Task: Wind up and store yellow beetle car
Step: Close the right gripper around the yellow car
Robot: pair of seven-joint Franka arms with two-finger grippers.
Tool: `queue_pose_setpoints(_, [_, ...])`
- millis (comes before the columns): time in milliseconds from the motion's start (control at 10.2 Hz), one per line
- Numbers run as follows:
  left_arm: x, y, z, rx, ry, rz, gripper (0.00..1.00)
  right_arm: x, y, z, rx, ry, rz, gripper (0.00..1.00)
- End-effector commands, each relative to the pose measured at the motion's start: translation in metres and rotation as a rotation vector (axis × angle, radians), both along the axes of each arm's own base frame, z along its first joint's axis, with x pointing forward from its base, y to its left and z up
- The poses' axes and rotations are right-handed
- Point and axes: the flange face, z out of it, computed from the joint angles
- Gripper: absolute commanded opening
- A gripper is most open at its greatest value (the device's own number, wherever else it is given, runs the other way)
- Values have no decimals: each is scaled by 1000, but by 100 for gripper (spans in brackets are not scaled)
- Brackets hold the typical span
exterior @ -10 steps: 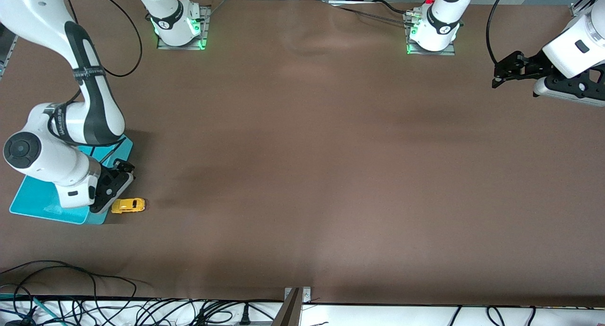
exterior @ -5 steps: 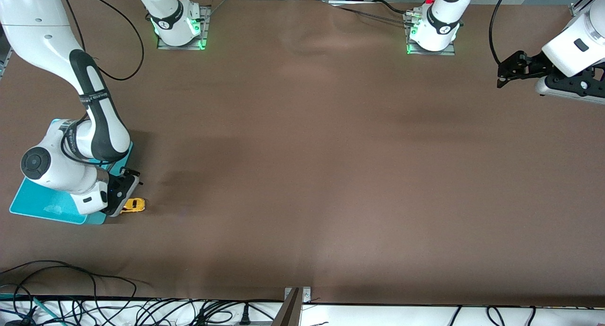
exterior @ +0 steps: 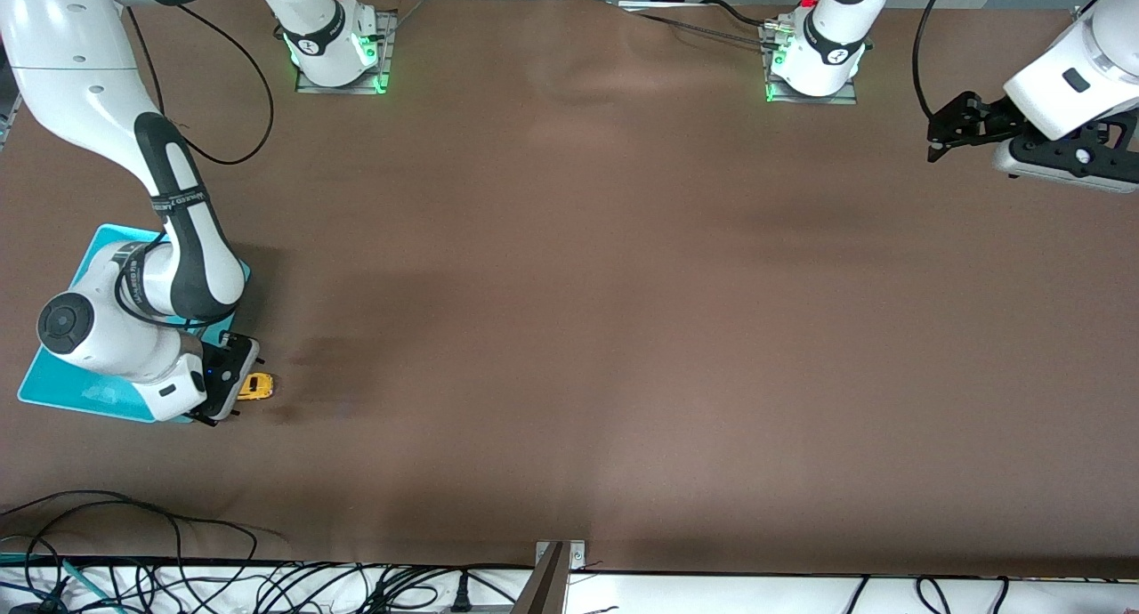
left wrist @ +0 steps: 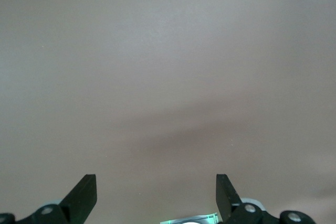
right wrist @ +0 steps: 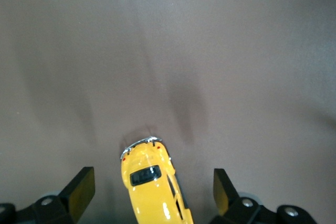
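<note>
Down at the right arm's end of the table sits the yellow beetle car [exterior: 257,385], a small glossy toy with a rounded, domed body, a dark window panel and a thin chrome strip curving across its end [right wrist: 152,187]. It rests on its wheels on the brown table cover [exterior: 569,311], a matte, cloth-like sheet with faint soft ripples and no pattern. The car lies just beside the lower corner of the turquoise bin [exterior: 62,378], a flat, smooth plastic piece with rounded corners, much larger than the car and partly covered by the arm above it.

The right gripper [exterior: 233,384] is low over the car, its black body hiding part of the toy in the front view. In the right wrist view its two dark, wedge-shaped fingers [right wrist: 79,188] stand wide apart with the car between them, neither finger touching the yellow shell; the jaws are spread and hold nothing. The right arm itself is smooth white casing with black joint bands.

Well apart, toward the left arm's end, the left gripper [exterior: 943,138] hangs above bare cloth. Its black fingers [left wrist: 84,192] are likewise parted and empty, with only plain brown surface between them. That arm waits.
</note>
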Motion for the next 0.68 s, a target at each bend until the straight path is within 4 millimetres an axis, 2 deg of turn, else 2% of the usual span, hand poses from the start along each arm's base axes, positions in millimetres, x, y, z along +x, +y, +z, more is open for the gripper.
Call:
queue_pose_setpoints(0, [-7, -7, 3, 27, -19, -6, 100, 11, -1, -7, 11, -3, 53, 100])
queue_pose_setpoints(587, [-6, -9, 7, 23, -25, -6, 100, 10, -3, -14, -34, 8, 92, 100])
